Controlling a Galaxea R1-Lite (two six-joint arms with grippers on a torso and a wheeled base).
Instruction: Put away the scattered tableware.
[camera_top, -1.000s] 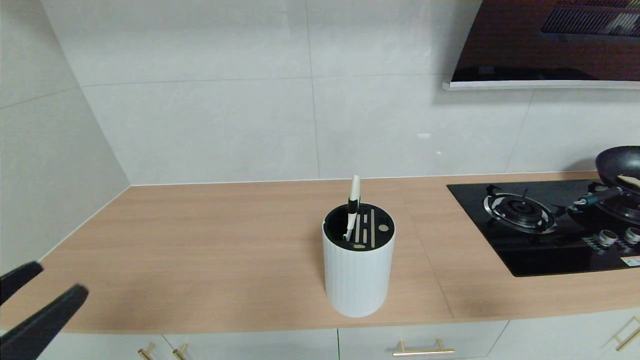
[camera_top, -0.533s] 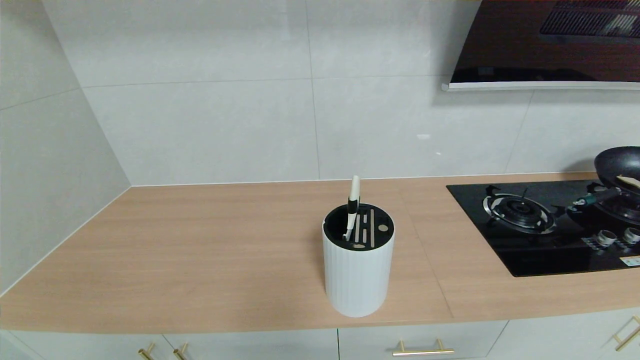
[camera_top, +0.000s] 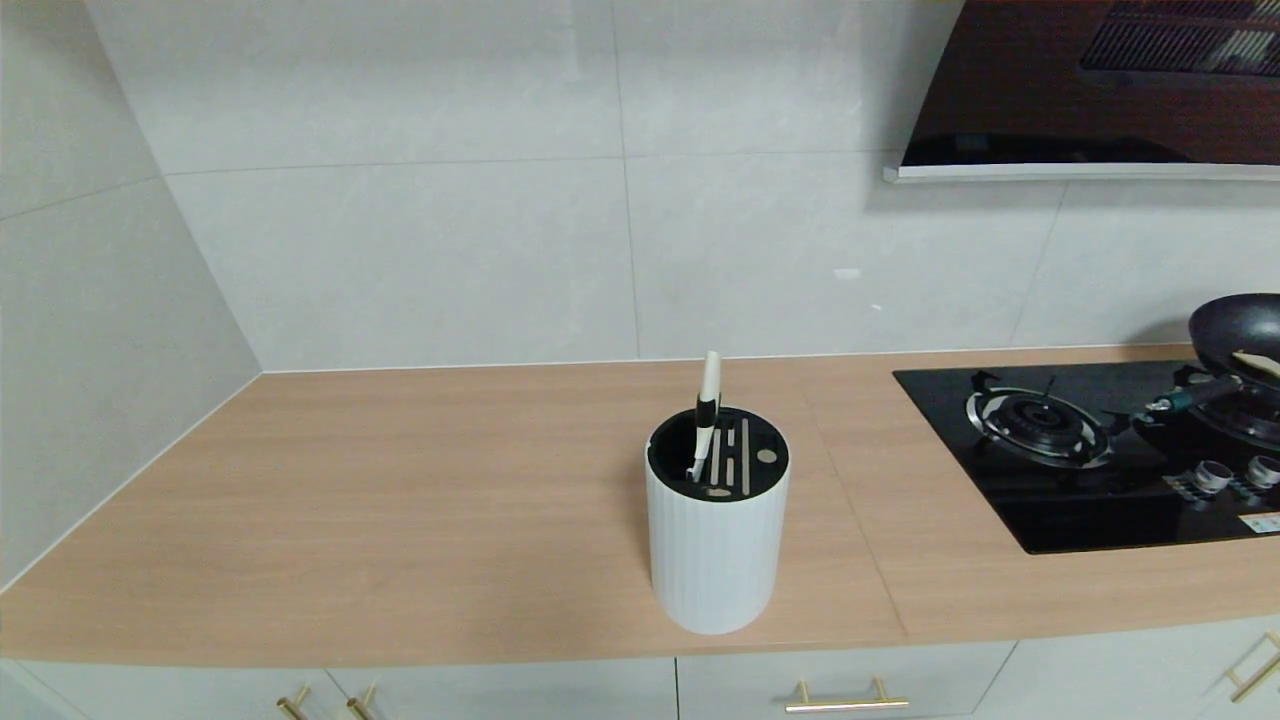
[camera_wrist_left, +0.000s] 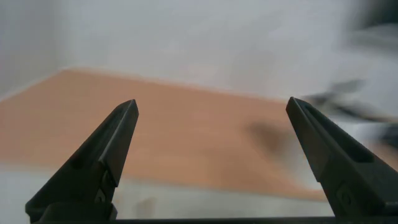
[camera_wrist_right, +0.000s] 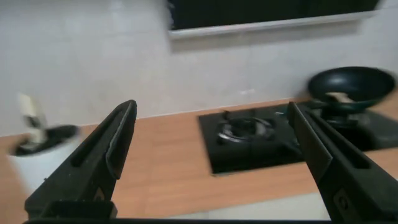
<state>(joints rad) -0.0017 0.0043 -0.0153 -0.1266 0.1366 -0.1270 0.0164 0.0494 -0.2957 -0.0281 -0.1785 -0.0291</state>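
Two grippers, both mine, both spread wide and holding nothing. The left gripper (camera_wrist_left: 211, 101) faces the counter (camera_wrist_left: 168, 137) from its front side, fingers well apart, wood grain showing between them; everything beyond is too blurred to name. The right gripper (camera_wrist_right: 211, 104) is just as slack, jaws wide, looking over the counter at the hob (camera_wrist_right: 255, 140).

From the head view, the white ribbed holder (camera_top: 717, 545) stands upright on the counter near its front edge, left of the hob and apart from it. One utensil (camera_top: 707, 400) sits in it, white handle with a black band, poking up out of the open pocket on the left side of the black top and leaning a little. Narrow slots lie just beside that pocket. I cannot tell what kind of utensil it is, as its working end is hidden inside.

Over on the hob, the near burner (camera_top: 1040, 425) has nothing on it. A black pan (camera_top: 1235, 330) sits on the far right one, its handle pointing left, something pale lying in it. The dark hood (camera_top: 1090, 90) hangs on the tiled wall (camera_top: 420, 250) above.
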